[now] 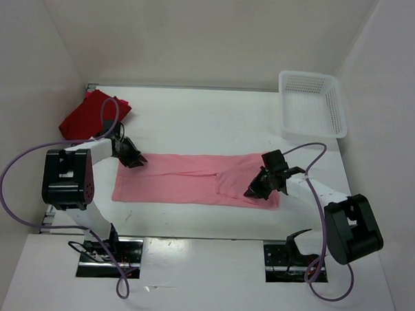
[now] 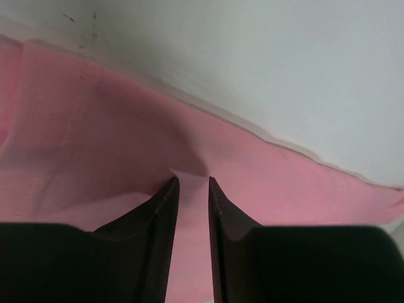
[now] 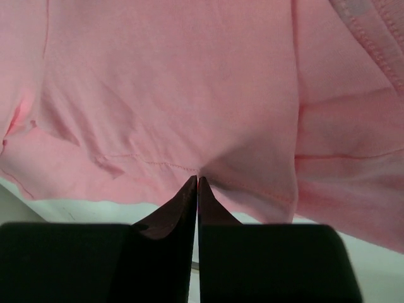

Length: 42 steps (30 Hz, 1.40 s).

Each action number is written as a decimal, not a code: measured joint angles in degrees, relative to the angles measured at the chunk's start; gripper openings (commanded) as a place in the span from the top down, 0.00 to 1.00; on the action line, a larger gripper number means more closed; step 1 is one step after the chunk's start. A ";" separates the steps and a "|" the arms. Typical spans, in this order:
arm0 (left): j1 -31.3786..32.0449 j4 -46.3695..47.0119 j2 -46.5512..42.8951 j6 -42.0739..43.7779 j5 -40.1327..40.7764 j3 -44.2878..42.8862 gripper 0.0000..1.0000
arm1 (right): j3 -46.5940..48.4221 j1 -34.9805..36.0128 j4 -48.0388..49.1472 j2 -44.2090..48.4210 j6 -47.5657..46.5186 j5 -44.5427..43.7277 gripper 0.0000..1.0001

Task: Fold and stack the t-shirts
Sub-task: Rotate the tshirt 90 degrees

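Pink t-shirt [image 1: 192,182]: laid out as a long narrow band, nearer than the basket [image 1: 310,135] and stretching leftward from it; sides apparently folded in, crosswise fold not yet made. Left gripper [image 1: 135,159] is part open over the band's end farthest from the basket, and right gripper [image 1: 258,189] is shut but empty near the hem at the end nearest it. Red t-shirt [image 1: 92,116]: folded bundle well apart from the basket, at the opposite far corner, seemingly finished; third shirt not visible.

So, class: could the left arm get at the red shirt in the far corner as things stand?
Probably: the red shirt lies just beyond the left gripper with bare table between, and that gripper is holding nothing.
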<state>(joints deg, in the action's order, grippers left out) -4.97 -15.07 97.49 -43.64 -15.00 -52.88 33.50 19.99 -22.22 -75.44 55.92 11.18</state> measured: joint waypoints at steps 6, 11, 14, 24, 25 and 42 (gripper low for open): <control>-2.54 0.20 -0.22 -0.20 -1.86 0.66 0.64 | 8.33 0.00 -3.19 -0.52 -1.99 -0.90 0.84; -0.33 -1.14 -3.52 -0.04 -1.84 -1.11 0.64 | 17.94 0.07 1.25 -9.18 -4.59 -0.61 1.00; 2.08 -1.11 -6.45 0.13 -2.05 -2.93 0.63 | 19.06 0.98 3.21 -16.20 -5.09 -0.85 1.00; 6.25 -3.21 -12.57 2.12 -3.34 -3.26 0.58 | 38.38 3.02 1.20 -37.66 -7.74 -0.76 1.00; 6.91 -3.74 -13.14 2.47 -3.23 -3.26 0.56 | 43.52 3.02 0.85 -41.29 -8.09 -0.61 1.00; 10.56 -10.27 -24.09 3.04 -1.51 -2.99 0.83 | 89.26 8.74 -17.09 -50.99 -22.47 -0.17 0.79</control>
<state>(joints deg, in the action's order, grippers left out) 5.58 -25.34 73.41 -40.60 -16.51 -55.88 122.76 28.73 -39.31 -126.43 33.45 11.00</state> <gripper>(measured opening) 0.248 0.436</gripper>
